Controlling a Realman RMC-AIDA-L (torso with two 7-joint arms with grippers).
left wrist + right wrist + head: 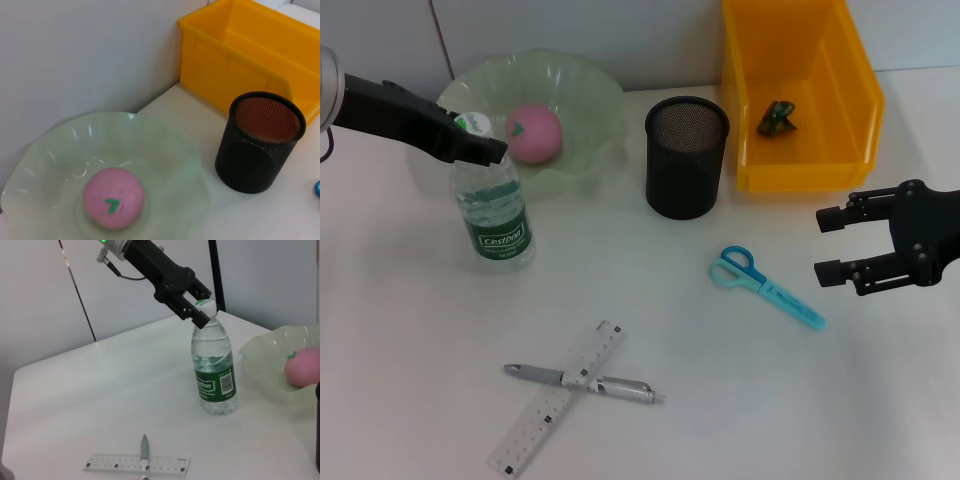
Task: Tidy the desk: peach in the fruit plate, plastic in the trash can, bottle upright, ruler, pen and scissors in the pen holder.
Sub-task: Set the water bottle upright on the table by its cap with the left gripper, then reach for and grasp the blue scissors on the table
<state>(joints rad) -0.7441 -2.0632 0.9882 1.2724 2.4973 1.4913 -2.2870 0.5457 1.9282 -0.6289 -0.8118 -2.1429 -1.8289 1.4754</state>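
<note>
The clear water bottle (498, 215) with a green label stands upright in front of the fruit plate. My left gripper (485, 143) is at its white cap, half open, as the right wrist view also shows: left gripper (200, 310), bottle (215, 370). The pink peach (533, 133) lies in the pale green fruit plate (585, 95). A green piece of plastic (778, 118) lies in the yellow trash can (860, 110). The pen (585, 380) lies across the ruler (555, 400). Blue scissors (760, 285) lie left of my open right gripper (830, 245).
The black mesh pen holder (686, 155) stands between the plate and the yellow bin, with nothing visible inside it in the left wrist view (260, 142). A white wall runs behind the desk.
</note>
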